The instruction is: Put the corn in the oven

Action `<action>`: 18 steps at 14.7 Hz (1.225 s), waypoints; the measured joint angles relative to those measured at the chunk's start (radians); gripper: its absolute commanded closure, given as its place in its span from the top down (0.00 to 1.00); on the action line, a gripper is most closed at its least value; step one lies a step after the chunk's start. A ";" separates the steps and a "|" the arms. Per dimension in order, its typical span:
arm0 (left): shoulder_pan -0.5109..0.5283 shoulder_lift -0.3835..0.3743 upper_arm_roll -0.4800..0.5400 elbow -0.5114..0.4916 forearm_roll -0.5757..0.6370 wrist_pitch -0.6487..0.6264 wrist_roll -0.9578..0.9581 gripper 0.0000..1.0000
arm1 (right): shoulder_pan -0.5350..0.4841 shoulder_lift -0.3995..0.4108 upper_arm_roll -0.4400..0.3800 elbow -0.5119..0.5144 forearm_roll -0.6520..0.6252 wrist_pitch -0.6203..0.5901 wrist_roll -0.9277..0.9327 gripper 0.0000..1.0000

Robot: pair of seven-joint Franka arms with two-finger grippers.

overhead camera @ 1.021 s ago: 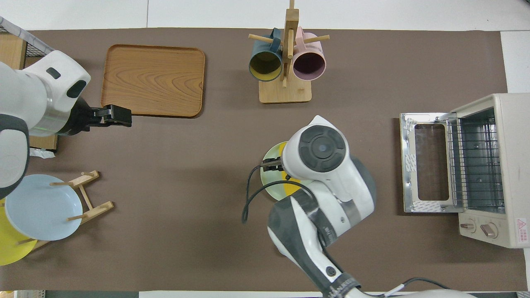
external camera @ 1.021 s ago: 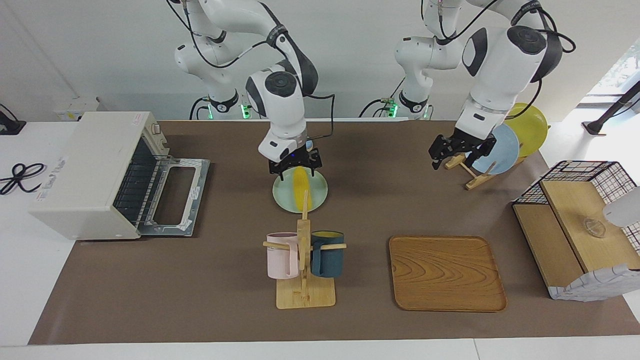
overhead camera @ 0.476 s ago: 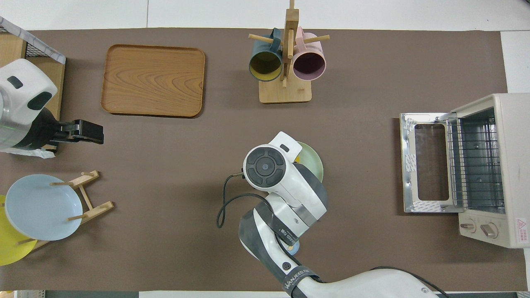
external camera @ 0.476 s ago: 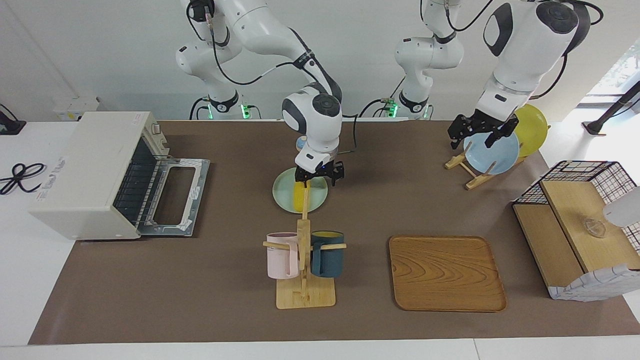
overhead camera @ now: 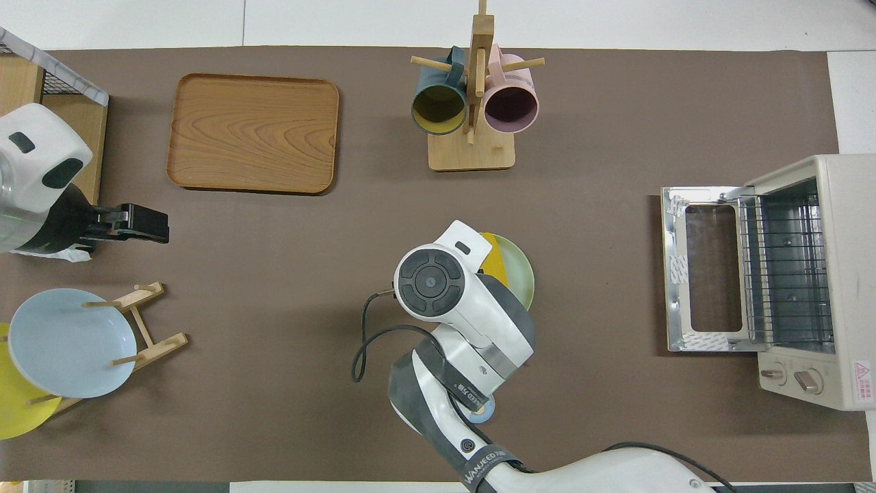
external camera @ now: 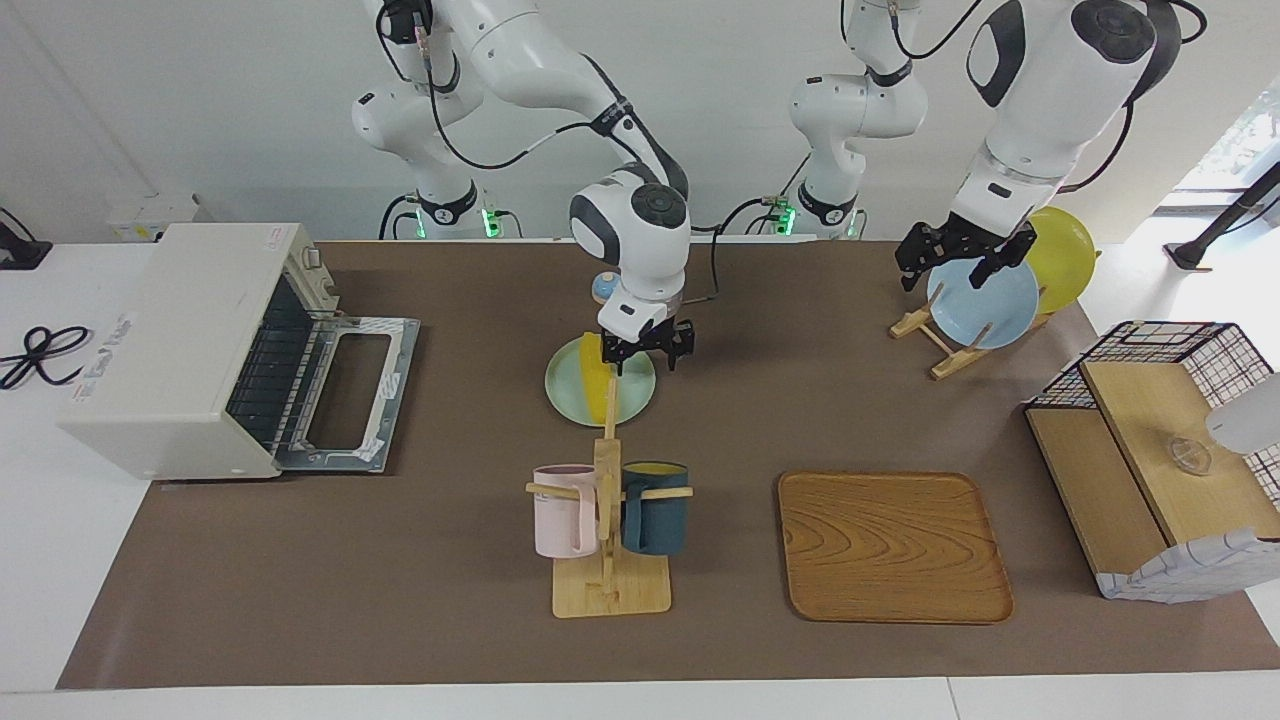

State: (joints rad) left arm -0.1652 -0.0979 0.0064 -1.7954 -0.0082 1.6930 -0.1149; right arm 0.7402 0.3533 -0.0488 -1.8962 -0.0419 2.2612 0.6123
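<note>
The yellow corn (external camera: 597, 385) lies on a pale green plate (external camera: 636, 398) at the table's middle. In the overhead view the corn (overhead camera: 495, 255) peeks out beside the right arm's wrist. My right gripper (external camera: 648, 358) is down at the corn's end nearer the robots, fingers apart, one finger against the cob. I cannot tell whether the corn sits between them. The cream oven (external camera: 190, 335) stands at the right arm's end of the table, its door (external camera: 345, 385) folded down flat and its rack (overhead camera: 787, 274) bare. My left gripper (external camera: 955, 258) hangs open between the plate rack and the basket.
A mug stand (external camera: 605, 520) with a pink and a dark blue mug is farther from the robots than the green plate. Beside it lies a wooden tray (external camera: 890, 545). A rack with a blue plate (external camera: 985, 300) and a wire-and-wood basket (external camera: 1150, 450) stand at the left arm's end.
My right arm has swung round and set its gripper down at the corn, and the cob has slewed a little on the plate. My left gripper has risen and drawn back between the plate rack and the basket.
</note>
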 measured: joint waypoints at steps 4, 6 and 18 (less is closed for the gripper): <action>0.002 0.018 0.009 0.037 0.002 0.003 0.000 1.00 | 0.000 0.012 0.000 0.000 0.000 0.010 0.000 0.68; 0.003 0.058 0.012 0.086 0.002 -0.004 0.000 1.00 | 0.001 0.012 0.001 -0.001 0.000 0.012 0.000 0.62; 0.028 0.117 -0.002 0.199 0.002 -0.060 0.005 1.00 | 0.005 0.003 0.001 -0.030 0.000 0.033 0.000 0.00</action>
State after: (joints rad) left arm -0.1375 0.0189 0.0040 -1.5968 -0.0063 1.6330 -0.1104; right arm 0.7457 0.3566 -0.0482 -1.9261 -0.0420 2.2940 0.6124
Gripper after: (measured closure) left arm 0.000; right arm 0.969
